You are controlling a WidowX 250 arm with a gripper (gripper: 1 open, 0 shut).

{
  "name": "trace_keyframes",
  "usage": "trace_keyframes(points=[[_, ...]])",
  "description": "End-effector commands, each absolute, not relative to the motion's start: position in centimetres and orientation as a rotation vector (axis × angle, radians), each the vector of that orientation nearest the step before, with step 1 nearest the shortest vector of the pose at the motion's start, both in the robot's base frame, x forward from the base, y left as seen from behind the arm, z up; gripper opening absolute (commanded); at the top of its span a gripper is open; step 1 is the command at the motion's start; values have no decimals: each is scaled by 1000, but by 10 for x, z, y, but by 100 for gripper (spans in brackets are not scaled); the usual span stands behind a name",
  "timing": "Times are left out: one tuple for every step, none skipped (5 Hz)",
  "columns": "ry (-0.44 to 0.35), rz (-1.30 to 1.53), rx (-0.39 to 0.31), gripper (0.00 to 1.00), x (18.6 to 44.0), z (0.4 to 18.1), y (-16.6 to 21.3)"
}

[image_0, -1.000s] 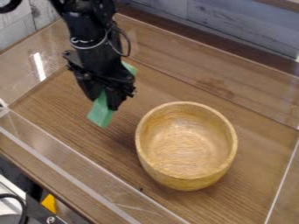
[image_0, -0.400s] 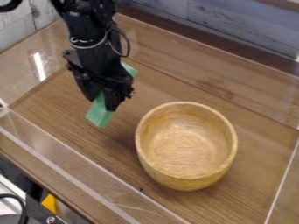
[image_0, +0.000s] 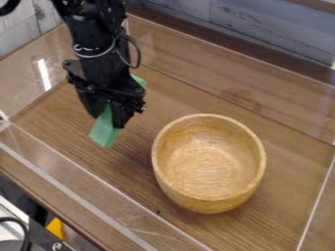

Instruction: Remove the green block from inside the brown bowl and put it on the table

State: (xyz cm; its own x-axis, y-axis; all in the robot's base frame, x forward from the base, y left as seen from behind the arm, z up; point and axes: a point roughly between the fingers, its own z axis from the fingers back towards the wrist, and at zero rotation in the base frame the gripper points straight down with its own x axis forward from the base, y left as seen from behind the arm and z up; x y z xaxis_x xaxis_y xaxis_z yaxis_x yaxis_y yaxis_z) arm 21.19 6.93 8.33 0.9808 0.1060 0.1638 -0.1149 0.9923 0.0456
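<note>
Wood-grain table (image_0: pixel 262 93) with clear walls. The gripper (image_0: pixel 110 116) is clamped on the block (image_0: pixel 105 128), hanging left of the empty bowl (image_0: pixel 210 162). Placing step; next probably lower and let go.

We see the gripper (image_0: pixel 110 116) closed on the green block (image_0: pixel 105 129), left of the brown bowl (image_0: pixel 209 162) and apart from it. The block hangs tilted above the table (image_0: pixel 249 88).
</note>
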Motion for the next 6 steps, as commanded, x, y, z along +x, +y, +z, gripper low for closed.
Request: trace_keyframes(points=[[-182, 111, 65, 100, 221, 89, 77], [-176, 105, 60, 100, 227, 94, 80], [-180, 127, 55, 100, 232, 95, 79], [-185, 147, 51, 100, 236, 96, 79], [-191, 164, 47, 100, 241, 98, 77], [-197, 214, 49, 100, 244, 97, 78]])
